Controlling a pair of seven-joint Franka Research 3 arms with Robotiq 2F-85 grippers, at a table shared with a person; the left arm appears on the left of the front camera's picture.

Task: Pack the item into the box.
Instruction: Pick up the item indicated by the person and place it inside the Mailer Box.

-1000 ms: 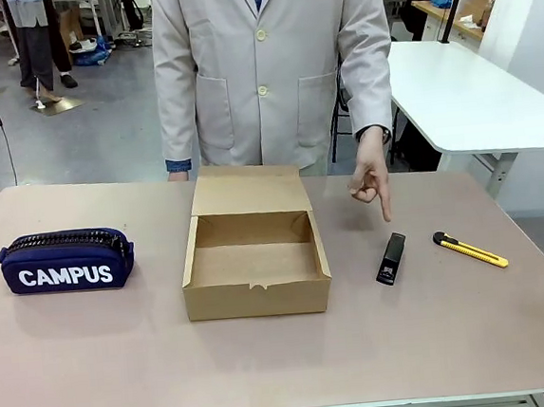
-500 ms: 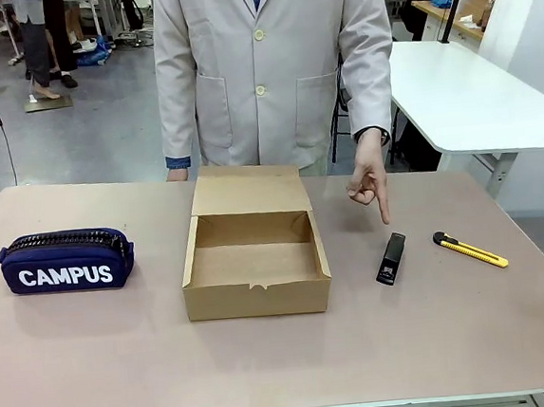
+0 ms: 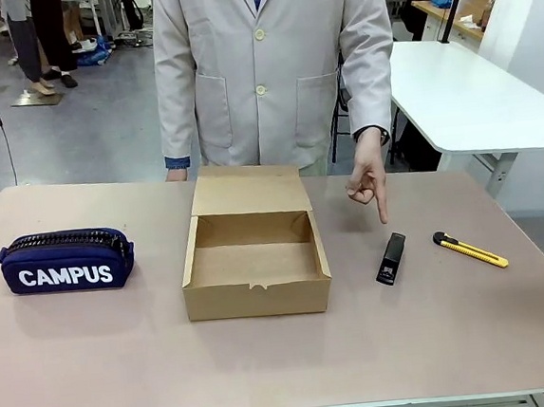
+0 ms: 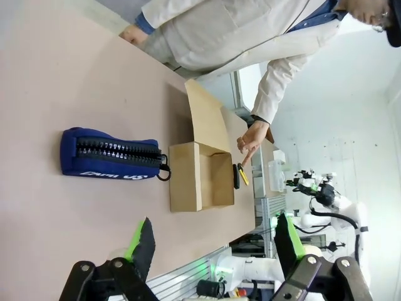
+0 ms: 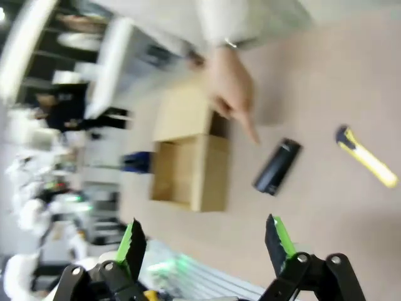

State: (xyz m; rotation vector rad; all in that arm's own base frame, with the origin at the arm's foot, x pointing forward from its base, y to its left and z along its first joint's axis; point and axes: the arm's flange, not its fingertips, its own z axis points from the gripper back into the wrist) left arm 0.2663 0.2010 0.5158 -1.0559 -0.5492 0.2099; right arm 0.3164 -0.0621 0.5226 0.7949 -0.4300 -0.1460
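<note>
Stapler (image 3: 390, 258): 1 | box (image 3: 258, 300): 1 | utility knife (image 3: 470, 250): 1 | left gripper (image 4: 213, 224) released | right gripper (image 5: 203, 226) released

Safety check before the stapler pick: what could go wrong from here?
1. The person's hand points close over the stapler; the open right gripper could hit that finger on approach.
2. The yellow utility knife lies near the stapler, so it may get grabbed or knocked instead.
</note>
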